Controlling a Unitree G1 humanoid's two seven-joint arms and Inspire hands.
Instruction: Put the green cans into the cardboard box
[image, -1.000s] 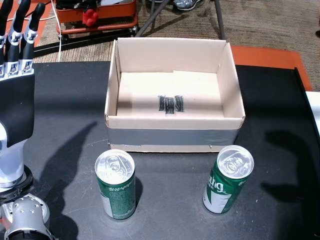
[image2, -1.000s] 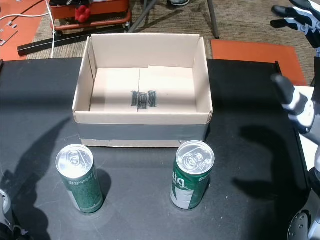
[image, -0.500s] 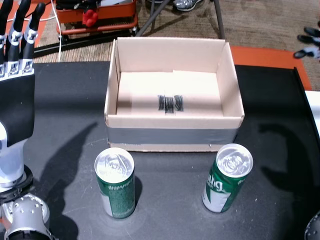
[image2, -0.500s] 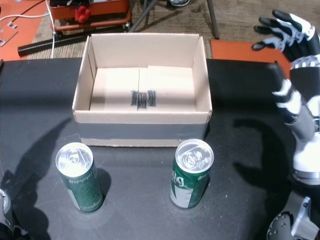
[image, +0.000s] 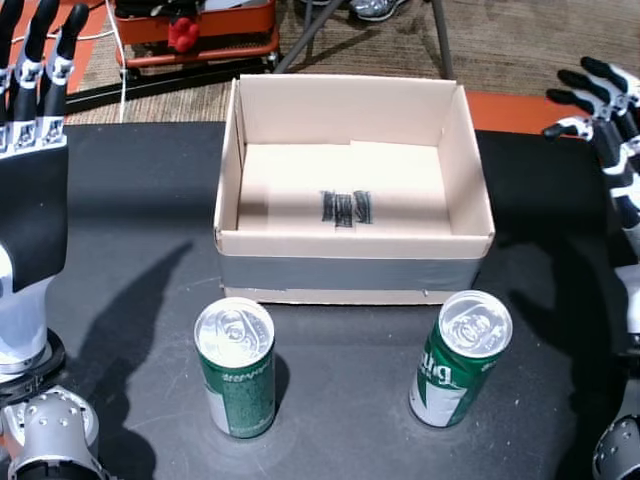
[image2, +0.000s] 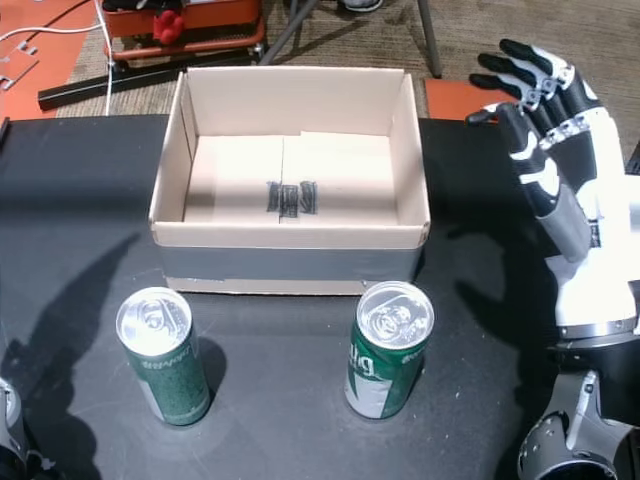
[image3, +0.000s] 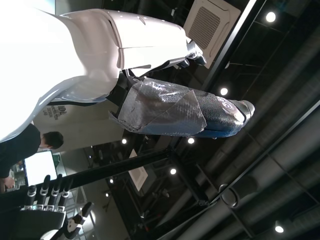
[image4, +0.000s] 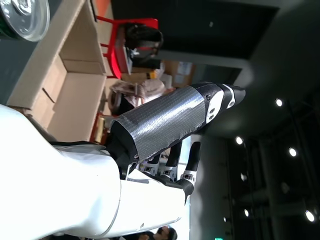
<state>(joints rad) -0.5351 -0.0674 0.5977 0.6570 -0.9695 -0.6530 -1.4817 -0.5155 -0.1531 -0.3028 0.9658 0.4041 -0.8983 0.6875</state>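
Cans, two, green (image2: 165, 355) (image2: 388, 347), upright on my table (image2: 80, 200) just before the empty cardboard box (image2: 290, 245), neither loaded; left robot hand (image: 30, 150) and right robot hand (image2: 555, 160) raised, fingers spread, holding nothing, presumably staged for reaching.

No legible text: white lettering on right green can (image2: 386, 350) & black box-floor mark (image: 346, 207) unreadable.
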